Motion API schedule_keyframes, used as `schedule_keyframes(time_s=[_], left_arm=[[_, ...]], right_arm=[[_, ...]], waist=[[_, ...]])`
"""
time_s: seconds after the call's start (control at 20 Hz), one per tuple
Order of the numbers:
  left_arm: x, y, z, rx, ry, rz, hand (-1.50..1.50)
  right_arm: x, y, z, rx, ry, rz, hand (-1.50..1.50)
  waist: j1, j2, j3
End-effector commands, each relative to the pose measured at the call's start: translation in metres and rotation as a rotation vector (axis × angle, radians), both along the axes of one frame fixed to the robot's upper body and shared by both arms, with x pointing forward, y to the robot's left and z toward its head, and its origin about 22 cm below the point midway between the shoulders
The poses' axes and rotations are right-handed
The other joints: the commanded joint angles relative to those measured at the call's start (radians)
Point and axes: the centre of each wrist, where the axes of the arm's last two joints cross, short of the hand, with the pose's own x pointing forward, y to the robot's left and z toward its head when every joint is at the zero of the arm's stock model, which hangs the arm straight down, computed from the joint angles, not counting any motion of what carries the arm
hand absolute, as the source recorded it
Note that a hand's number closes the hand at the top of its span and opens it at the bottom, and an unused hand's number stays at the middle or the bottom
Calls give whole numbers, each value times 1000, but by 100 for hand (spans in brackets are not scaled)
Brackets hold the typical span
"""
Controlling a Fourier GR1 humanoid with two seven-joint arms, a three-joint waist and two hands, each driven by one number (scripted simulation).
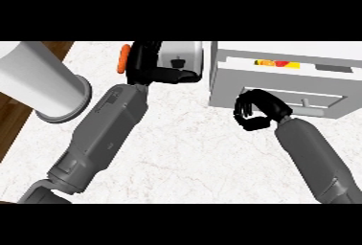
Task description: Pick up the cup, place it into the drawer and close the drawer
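Observation:
A white cup (pixel 182 53) with a small black mark stands at the counter's far edge. My left hand (pixel 146 60) lies against its left side, thumb stretched across its near side. The white drawer unit (pixel 283 76) fills the upper right, with a bar handle (pixel 304 101) on its front. Small red and yellow things (pixel 272 62) show near its top. I cannot tell how far the drawer is open. My right hand (pixel 253 112) hangs at the unit's near left corner, fingers curled with nothing in them.
An orange thing (pixel 124 57) peeks out behind my left hand, mostly hidden. A big white cylinder (pixel 39 79) stands at the left, over the counter's edge (pixel 21 139) and the brown floor beyond. Bare marble (pixel 198 153) lies between my two forearms.

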Motion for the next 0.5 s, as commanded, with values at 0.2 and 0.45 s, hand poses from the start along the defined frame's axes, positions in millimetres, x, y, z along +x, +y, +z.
schedule_keyframes(time_s=[0.2,0.45], left_arm=[[-7,26,-5,-3,-7,-38,-150],[-10,39,-14,13,-2,-55,-150]], right_arm=[[45,-32,50,106,-138,-174,150],[58,-45,85,147,-166,-238,150]], waist=[[56,17,3],[78,30,2]])
